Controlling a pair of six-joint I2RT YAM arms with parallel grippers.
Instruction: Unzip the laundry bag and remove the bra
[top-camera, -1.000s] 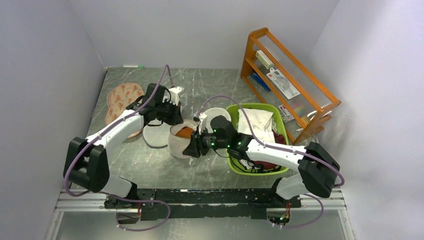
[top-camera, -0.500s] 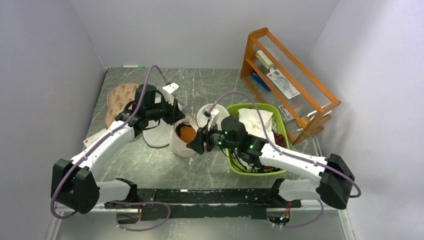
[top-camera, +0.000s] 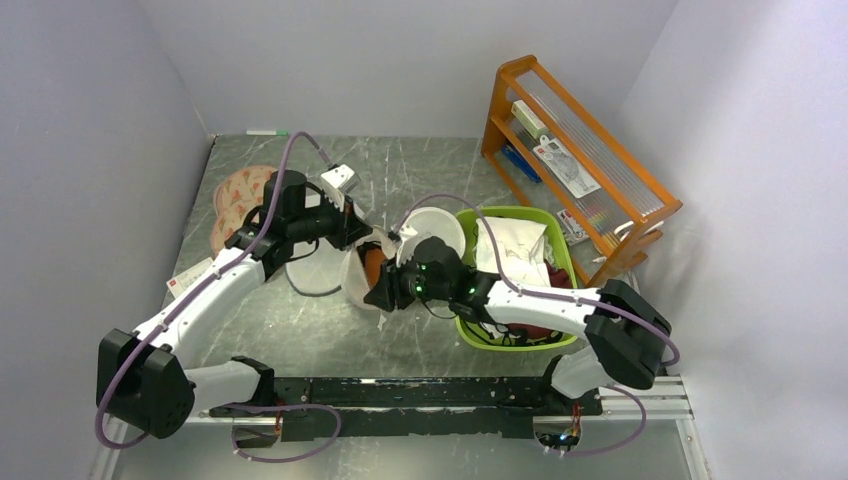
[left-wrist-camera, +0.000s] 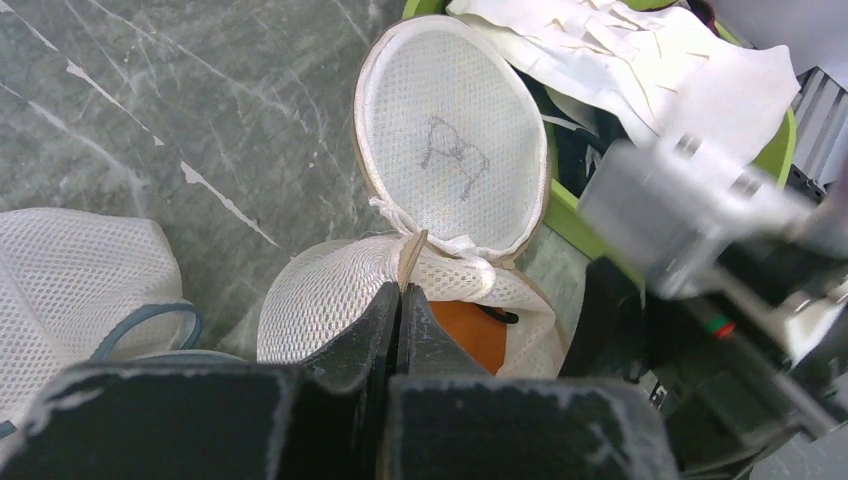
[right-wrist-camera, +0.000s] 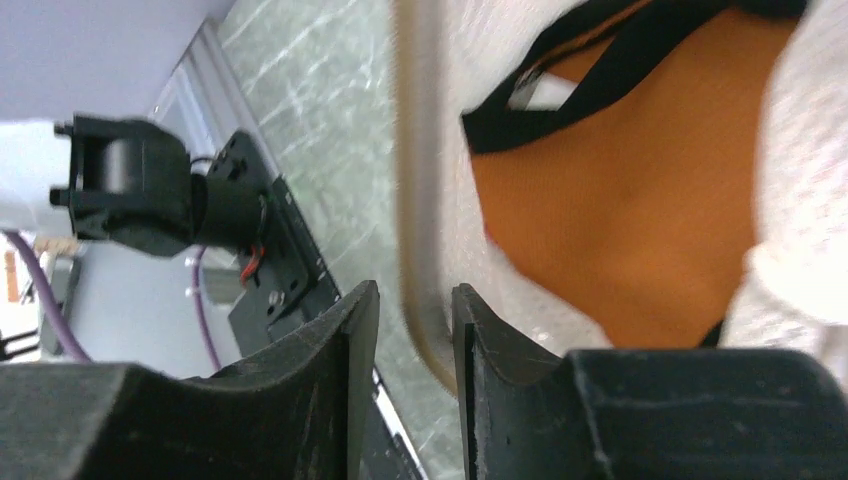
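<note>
The laundry bag (top-camera: 352, 280) lies open mid-table, its cream mesh lid (left-wrist-camera: 450, 150) with the dark spectacles-like mark folded back against the basket. Inside it shows the bra (right-wrist-camera: 640, 200), an orange cup with black edging, also visible as the bra (left-wrist-camera: 470, 335) and the bra (top-camera: 373, 262). My left gripper (left-wrist-camera: 400, 292) is shut on the bag's tan rim at the far side; it shows as the left gripper (top-camera: 362, 236) from above. My right gripper (right-wrist-camera: 415, 320) stands slightly open astride the bag's near rim, with a gap on one side; from above, the right gripper (top-camera: 385, 296).
A green basket (top-camera: 566, 262) holding white cloth (top-camera: 515, 250) sits right of the bag. A white mesh bag with grey trim (left-wrist-camera: 80, 270) lies to the left, pink patterned bags (top-camera: 240, 195) beyond it. A wooden rack (top-camera: 570, 150) stands at the back right.
My left gripper has risen, still shut on the bag's far rim. The right gripper is about where it was on the near rim.
</note>
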